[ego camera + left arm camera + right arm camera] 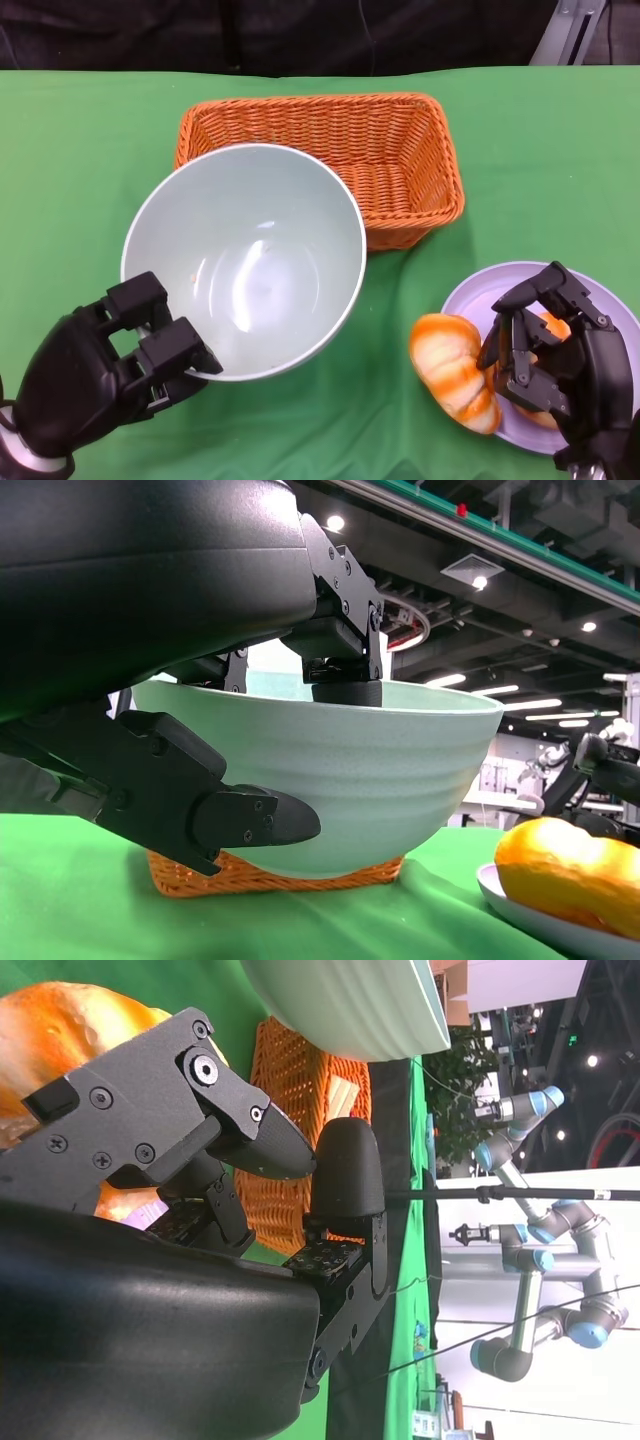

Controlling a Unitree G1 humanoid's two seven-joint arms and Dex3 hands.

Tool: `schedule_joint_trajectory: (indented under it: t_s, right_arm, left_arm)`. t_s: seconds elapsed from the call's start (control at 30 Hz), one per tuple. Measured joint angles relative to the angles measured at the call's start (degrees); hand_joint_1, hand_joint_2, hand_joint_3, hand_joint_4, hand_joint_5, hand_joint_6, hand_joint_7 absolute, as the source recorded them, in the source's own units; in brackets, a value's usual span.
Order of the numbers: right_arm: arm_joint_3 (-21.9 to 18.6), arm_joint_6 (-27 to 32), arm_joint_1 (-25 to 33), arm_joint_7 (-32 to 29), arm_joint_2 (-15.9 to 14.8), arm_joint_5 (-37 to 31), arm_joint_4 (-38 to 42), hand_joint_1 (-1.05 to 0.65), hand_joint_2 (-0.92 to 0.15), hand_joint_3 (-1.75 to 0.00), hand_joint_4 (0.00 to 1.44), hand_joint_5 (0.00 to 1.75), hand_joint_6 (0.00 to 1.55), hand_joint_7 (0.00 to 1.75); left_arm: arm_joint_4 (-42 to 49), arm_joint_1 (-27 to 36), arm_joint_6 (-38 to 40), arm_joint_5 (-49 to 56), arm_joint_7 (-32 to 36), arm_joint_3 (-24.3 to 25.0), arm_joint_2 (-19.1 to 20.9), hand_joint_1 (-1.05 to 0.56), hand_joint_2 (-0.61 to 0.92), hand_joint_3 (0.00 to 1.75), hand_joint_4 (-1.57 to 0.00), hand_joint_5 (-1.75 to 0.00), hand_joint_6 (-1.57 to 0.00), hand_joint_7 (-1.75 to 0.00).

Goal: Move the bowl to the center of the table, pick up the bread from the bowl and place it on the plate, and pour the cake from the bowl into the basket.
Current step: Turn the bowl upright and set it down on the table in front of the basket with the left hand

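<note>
**A:** Green cloth covered the tabletop point(90, 140), with a dark backdrop behind it. What was on it?

**B:** An orange wicker basket point(400, 150) sat at the far middle. The pale green bowl point(250, 260) was held up just in front of it, gripped at its near rim by the left robot hand point(130, 345). The bowl looked empty.

**A:** And the bread?

**B:** The bread point(455, 370) lay half on the lilac plate point(480, 295), overhanging its left edge. The right robot hand point(545, 340) hovered over the plate, fingers curled loosely; I could not tell whether it held anything.

**A:** How far along was the task?

**B:** Nearly finished, I judged: a pale piece showed in the basket in the right wrist view, possibly the cake.
</note>
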Motion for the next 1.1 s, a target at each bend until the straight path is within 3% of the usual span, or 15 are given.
schedule_joint_trajectory:
  t_s: [0.6,1.1]
  right_arm:
    - [0.0,-0.2,0.0,-0.2,0.0,0.1,0.1,-0.19,-0.56,-1.20,0.82,1.75,0.56,1.73]
    - [0.0,-0.1,0.0,0.0,0.0,0.7,-0.1,-0.18,-0.55,-1.21,0.83,1.75,0.56,1.73]
  left_arm:
    - [1.6,2.0,1.1,-1.0,0.4,-3.7,0.0,-0.06,0.92,0.28,-0.54,-1.75,-0.48,-1.56]
    - [5.2,2.7,1.7,-1.0,0.7,-6.6,-1.1,-0.05,0.92,0.36,-0.54,-1.75,-0.48,-1.54]
